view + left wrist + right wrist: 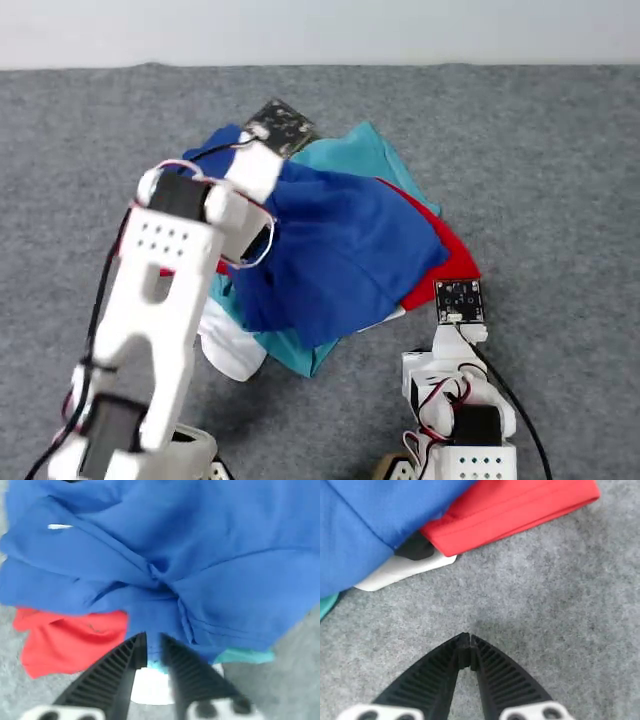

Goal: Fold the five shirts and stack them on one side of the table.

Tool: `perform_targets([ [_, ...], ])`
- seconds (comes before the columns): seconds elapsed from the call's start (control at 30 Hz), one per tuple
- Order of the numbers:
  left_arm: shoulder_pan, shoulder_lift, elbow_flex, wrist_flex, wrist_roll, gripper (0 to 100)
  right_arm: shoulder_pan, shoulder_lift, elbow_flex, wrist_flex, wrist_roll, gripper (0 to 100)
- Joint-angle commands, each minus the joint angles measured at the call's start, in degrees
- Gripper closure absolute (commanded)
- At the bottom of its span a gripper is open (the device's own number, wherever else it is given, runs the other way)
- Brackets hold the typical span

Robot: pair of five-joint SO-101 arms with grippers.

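Note:
A heap of shirts lies mid-table. The blue shirt (340,250) (200,555) is on top, bunched and raised at its left side. Beneath it are a teal shirt (355,150), a red shirt (440,272) (510,510) and a white shirt (225,345) (405,572). A bit of black cloth (415,547) peeks out between the red and white ones. My left gripper (152,641) is over the heap, opening above the blue shirt. My right gripper (469,645) is shut and holds nothing, just above the grey table beside the red shirt's edge.
Grey felt table (560,180) has free room on the right, the far left and along the back. The left arm (165,260) stretches over the heap's left part. The right arm's base (460,420) stands at the front edge.

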Motion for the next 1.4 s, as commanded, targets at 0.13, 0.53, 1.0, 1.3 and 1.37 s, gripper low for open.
perform_targets([
  [0.13, 0.53, 12.75, -9.63, 5.8, -2.11, 64, 0.66, -0.66, 0.7, 0.13, 0.26, 99.0],
  [0.53, -1.32, 38.42, -20.88, 1.14, -2.2, 64, 0.66, -0.66, 0.7, 0.13, 0.26, 99.0],
  [1.0, -8.26, 41.76, -33.27, 7.65, -2.2, 100, 0.66, -0.66, 0.7, 0.13, 0.26, 99.0],
  [1.3, -31.65, 27.16, -37.76, 7.65, -0.62, 100, 0.66, -0.66, 0.7, 0.13, 0.26, 99.0],
  [1.37, -36.84, 25.05, -37.76, 7.65, -0.7, 100, 0.66, -0.66, 0.7, 0.13, 0.26, 99.0],
])
